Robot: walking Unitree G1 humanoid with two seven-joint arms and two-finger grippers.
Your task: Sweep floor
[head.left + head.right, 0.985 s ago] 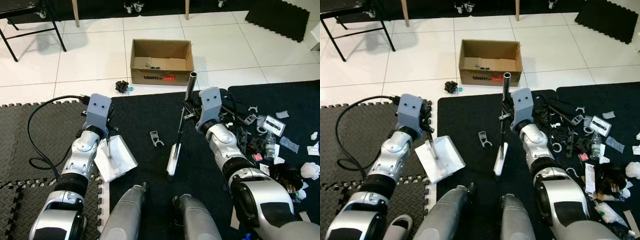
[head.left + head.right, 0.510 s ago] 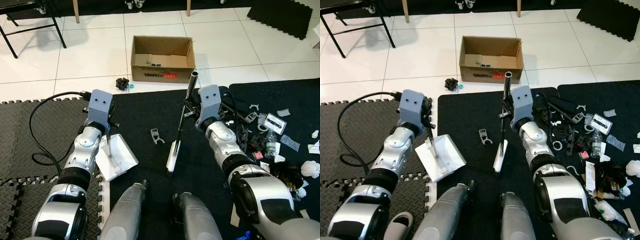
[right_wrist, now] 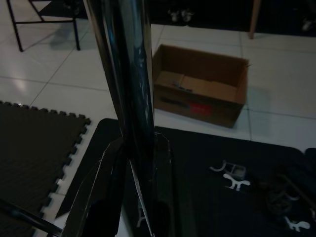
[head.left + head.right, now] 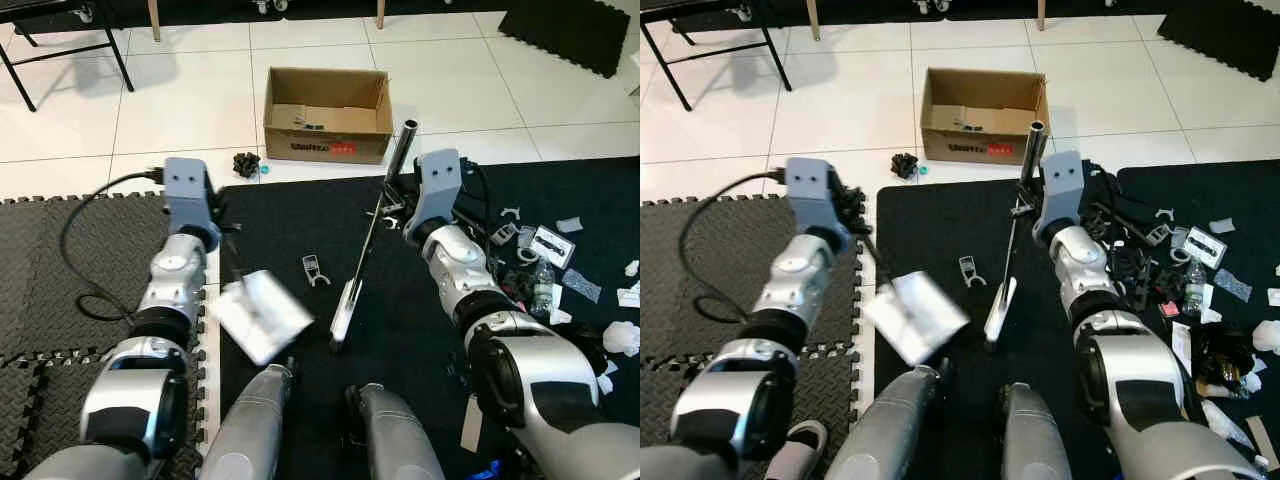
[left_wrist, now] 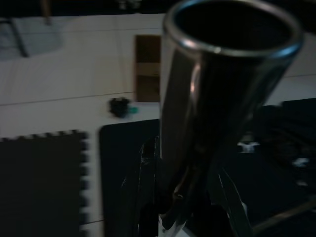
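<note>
Black mat fills the middle of the left eye view, where the right gripper, right of centre, pinches the metal broom handle whose white broom head rests on the mat at lower centre, while the left gripper, left of centre, holds the thin handle of a blurred white dustpan at lower left; a cardboard box sits on the white tiles at upper centre and scattered litter lies at the right edge. Left wrist view: black fingers at the bottom close on a dark metal tube through the centre. Right wrist view: fingers at lower left clamp the shiny broom handle, the box upper centre.
</note>
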